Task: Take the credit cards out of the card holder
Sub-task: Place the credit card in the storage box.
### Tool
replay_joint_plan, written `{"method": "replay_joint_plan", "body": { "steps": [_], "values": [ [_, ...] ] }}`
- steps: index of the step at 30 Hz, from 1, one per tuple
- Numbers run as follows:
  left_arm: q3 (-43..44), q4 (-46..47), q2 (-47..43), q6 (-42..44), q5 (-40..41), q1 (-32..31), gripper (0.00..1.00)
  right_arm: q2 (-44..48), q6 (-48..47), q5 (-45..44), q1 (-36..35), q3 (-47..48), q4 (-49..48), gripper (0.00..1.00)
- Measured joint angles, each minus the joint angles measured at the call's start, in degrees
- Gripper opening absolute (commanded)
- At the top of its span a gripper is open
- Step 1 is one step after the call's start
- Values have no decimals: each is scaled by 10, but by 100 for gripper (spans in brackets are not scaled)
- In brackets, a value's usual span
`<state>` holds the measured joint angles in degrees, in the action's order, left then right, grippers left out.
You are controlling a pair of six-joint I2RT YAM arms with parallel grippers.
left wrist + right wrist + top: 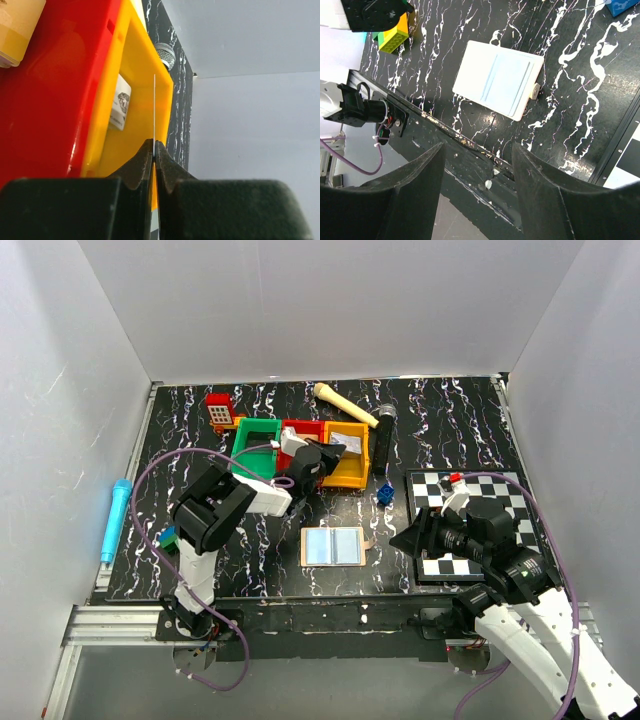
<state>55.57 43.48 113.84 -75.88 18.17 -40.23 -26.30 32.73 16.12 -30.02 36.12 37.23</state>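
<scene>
Delivery step: left claw (154,150), clamped on a credit card (154,107) over the yellow bin (132,60), probably needs to release next, while right claw (477,152) gapes empty near the card holder (497,80).

**Tally of Things in View**

One green bin (250,435), one red bin (300,427) and one yellow bin (352,472) are counted, three in all. One card holder (332,545) is seen. One credit card (154,110) is seen edge-on, and one whitish printed piece (120,102) is counted inside the yellow bin; whether it is a second card cannot be told. One checkered board (428,490), one blue microphone (115,520), one cream stick (345,405), one black cylinder (385,440), one small blue piece (384,495), one red-and-orange toy (218,412) and one green-and-yellow brick (395,35) are counted.
</scene>
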Motion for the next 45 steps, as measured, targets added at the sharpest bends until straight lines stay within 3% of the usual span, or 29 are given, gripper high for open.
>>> {"method": "replay_joint_plan", "body": {
  "steps": [21,32,37,45],
  "values": [
    [78,-38,65,-50,18,1,0,0,-2,-15,-24,0,0,63],
    [79,-54,66,-72,27,0,0,0,-4,-19,-28,0,0,63],
    [80,-63,64,-74,31,0,4,0,-4,-20,-28,0,0,63],
    [86,-70,63,-78,35,-1,21,0,-4,-21,-28,-3,0,63]
  ]
}}
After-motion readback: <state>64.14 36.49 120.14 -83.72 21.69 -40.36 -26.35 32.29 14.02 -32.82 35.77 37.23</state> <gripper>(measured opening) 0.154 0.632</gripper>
